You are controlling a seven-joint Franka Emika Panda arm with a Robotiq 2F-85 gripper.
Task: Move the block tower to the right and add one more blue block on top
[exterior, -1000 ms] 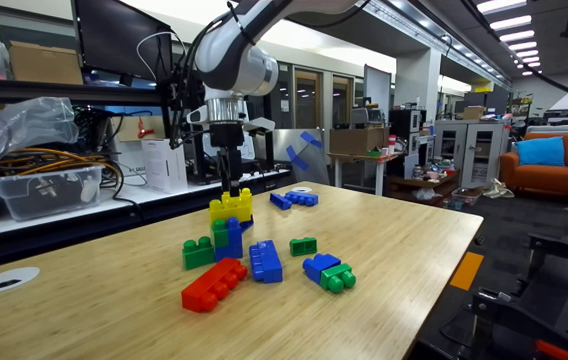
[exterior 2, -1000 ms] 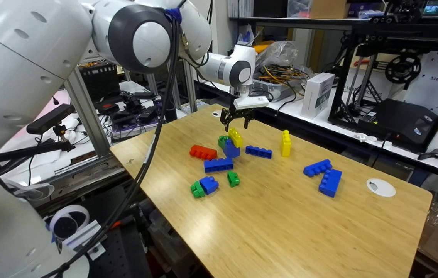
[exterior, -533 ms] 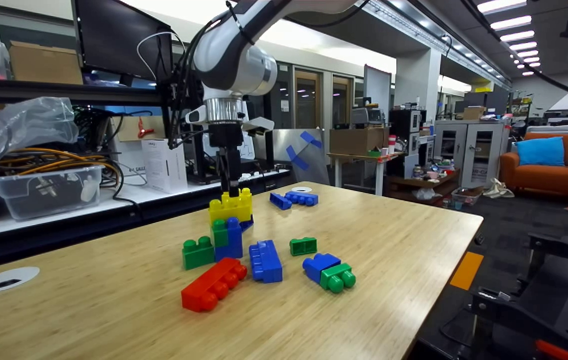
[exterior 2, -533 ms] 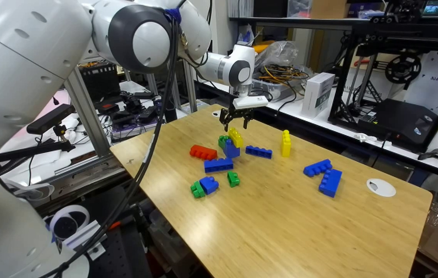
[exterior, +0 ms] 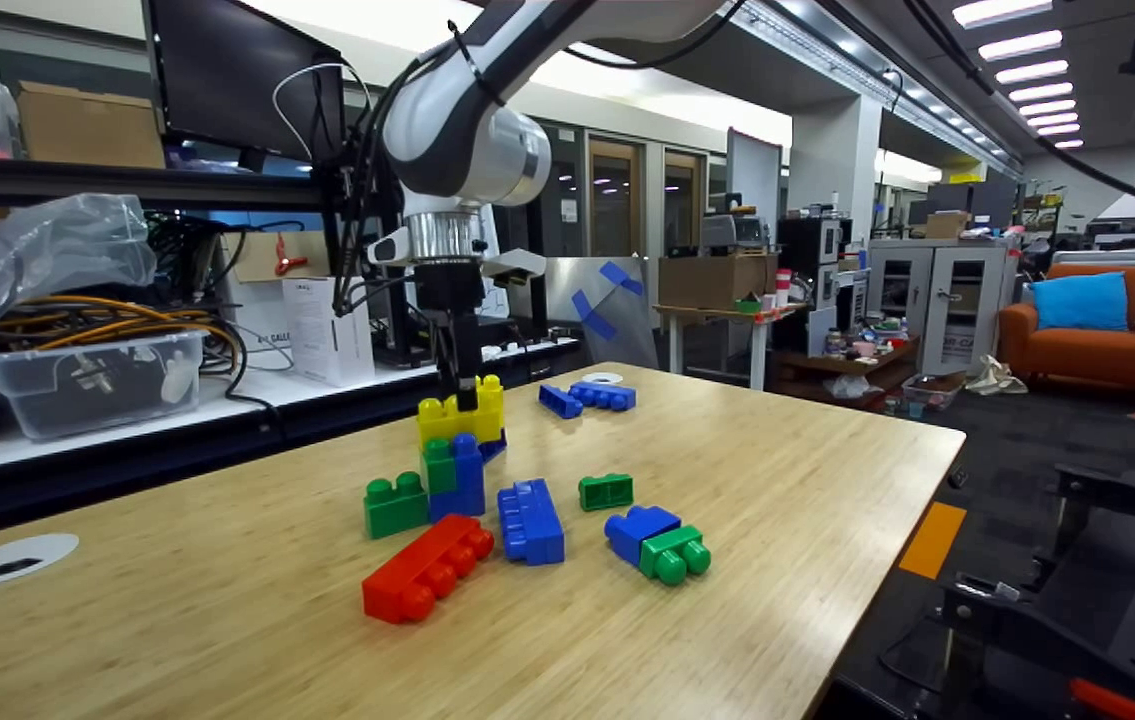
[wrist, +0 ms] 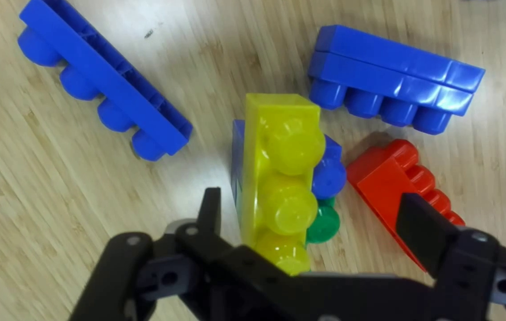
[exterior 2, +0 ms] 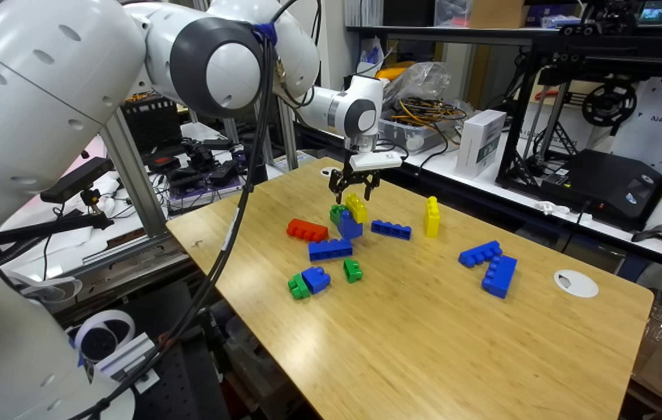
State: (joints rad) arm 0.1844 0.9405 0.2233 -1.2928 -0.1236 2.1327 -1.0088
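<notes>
We have a flat, light wooden table (exterior 2: 470, 338) across the middle and lower right in an exterior view, with a white, jointed, hard-shelled robot arm (exterior 2: 51, 70) at upper left. The black two-fingered metal gripper (wrist: 310, 209), lower half of the wrist view, is spread wide and has hold of nothing. Between its fingers we see the block tower (wrist: 288, 178), a short upright stack of studded plastic bricks, yellow over blue, gaps showing on both sides; how low the fingertips reach, we can't tell. We get the tower near mid-frame in both exterior views.

Wrist view again: long blue studded plastic brick (wrist: 105, 80) upper left, wide blue studded plastic brick (wrist: 395, 76) upper right, long red studded plastic brick (wrist: 382, 187) right of centre. We also mark a yellow studded plastic brick (exterior 2: 433, 221) right of centre in an exterior view.

Smallest: the blue block (exterior: 637, 535), a little studded plastic brick, lies right of centre, lower half, in an exterior view, against a small green studded plastic brick (exterior: 675, 555). We count a hollow-sided green plastic brick (exterior: 607, 493) just above them.
</notes>
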